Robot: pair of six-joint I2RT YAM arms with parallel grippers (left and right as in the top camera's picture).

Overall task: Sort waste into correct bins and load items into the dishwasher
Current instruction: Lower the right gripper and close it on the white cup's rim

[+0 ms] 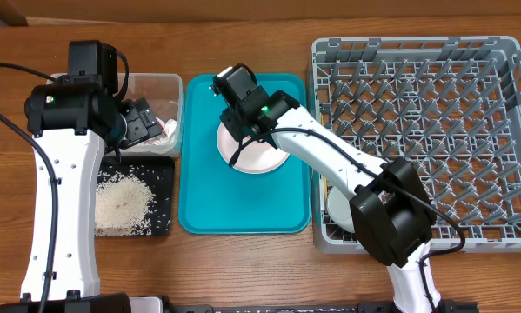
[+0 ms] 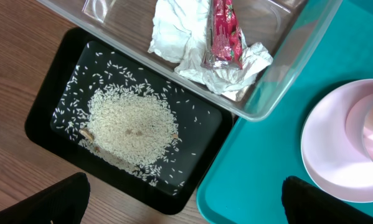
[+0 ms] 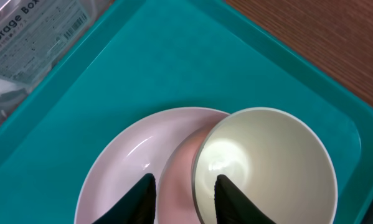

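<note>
While the left pincer [image 2: 183,190] hangs released near one black tray [image 2: 44,121] of rice [image 2: 130,127], the right pincer [image 3: 185,182] straddles a pink cup [image 3: 177,171] with a pale inside [image 3: 264,165] on one plate [image 3: 121,165]; grip unclear.

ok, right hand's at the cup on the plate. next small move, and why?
Probably close the right hand on the rim. Its fingers straddle the pink cup's near wall, with gaps either side and nothing gripped yet.

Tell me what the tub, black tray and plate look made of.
Tub: clear glossy plastic, see-through walls.
Black tray: probably plastic, matte; dull, no glare.
Plate: pale pink, glossy, with highlights; melamine or glazed ceramic, can't tell.
</note>
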